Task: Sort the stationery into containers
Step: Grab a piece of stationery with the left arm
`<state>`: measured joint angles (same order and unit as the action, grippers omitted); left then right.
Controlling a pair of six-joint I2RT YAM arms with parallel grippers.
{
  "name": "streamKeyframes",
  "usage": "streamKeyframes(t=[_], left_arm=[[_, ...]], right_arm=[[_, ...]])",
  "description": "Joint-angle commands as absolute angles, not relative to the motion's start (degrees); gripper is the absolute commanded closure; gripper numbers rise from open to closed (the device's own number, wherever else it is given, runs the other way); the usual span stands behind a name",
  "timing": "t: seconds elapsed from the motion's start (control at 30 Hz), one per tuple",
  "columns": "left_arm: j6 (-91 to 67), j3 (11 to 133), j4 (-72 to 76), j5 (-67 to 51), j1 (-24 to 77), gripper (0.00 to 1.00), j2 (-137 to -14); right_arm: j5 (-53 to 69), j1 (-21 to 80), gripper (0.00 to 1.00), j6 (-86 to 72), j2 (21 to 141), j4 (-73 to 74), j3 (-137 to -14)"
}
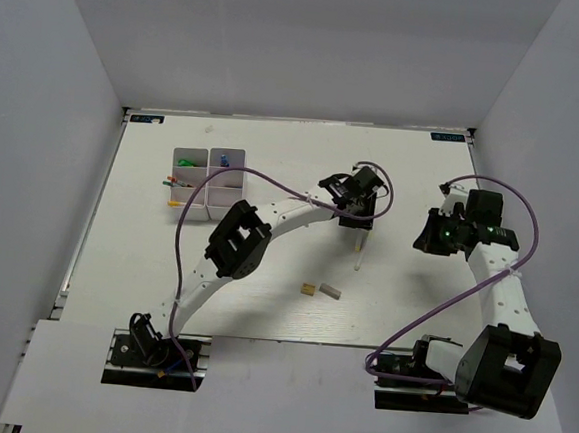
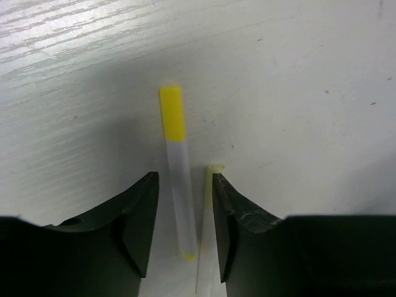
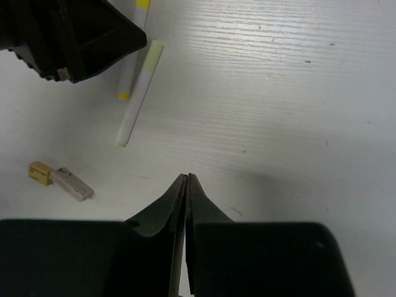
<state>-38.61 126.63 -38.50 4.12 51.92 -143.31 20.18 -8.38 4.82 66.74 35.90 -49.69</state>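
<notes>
Two thin white yellow-tipped sticks [image 2: 179, 185] lie side by side on the table. My left gripper [image 2: 184, 207] is open, low over them, with both sticks between its fingers. The paler stick [image 2: 210, 185] lies against the right finger. The top view shows the sticks [image 1: 360, 248] just below the left gripper [image 1: 357, 222]. A tan eraser [image 1: 308, 289] and a grey eraser [image 1: 332, 291] lie on the table in front. The white divided tray [image 1: 192, 212] stands at the far left and holds a green item, a blue bottle and yellow-tipped sticks. My right gripper [image 3: 187, 178] is shut and empty.
White walls enclose the table on three sides. Purple cables loop over both arms. In the right wrist view the left gripper [image 3: 68, 37] sits at the upper left, with the sticks [image 3: 139, 93] and both erasers [image 3: 62, 179] to the left of my right fingers.
</notes>
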Motion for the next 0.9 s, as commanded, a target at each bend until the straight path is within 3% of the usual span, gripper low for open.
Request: streamKeyframes(t=[0.0, 0.53, 0.73, 0.87], left_arm=[[-39.1, 129.9, -37.8, 6.8, 53.0, 0.51, -143.4], [-35.1, 131.8, -49.9, 18.5, 55.2, 0.57, -147.9], [-34.5, 127.5, -52.2, 20.6, 55.2, 0.58, -146.8], [-35.1, 114.1, -50.2, 21.7, 55.2, 0.61, -141.0]], right_arm=[[22.6, -9.1, 0.94, 4.3, 65.1, 34.8, -49.2], [25.3, -10.7, 0.93, 2.8, 65.5, 34.3, -48.9], [25.7, -10.9, 0.93, 2.8, 65.3, 34.3, -49.0], [25.8, -11.2, 0.93, 2.6, 65.2, 34.3, -48.8]])
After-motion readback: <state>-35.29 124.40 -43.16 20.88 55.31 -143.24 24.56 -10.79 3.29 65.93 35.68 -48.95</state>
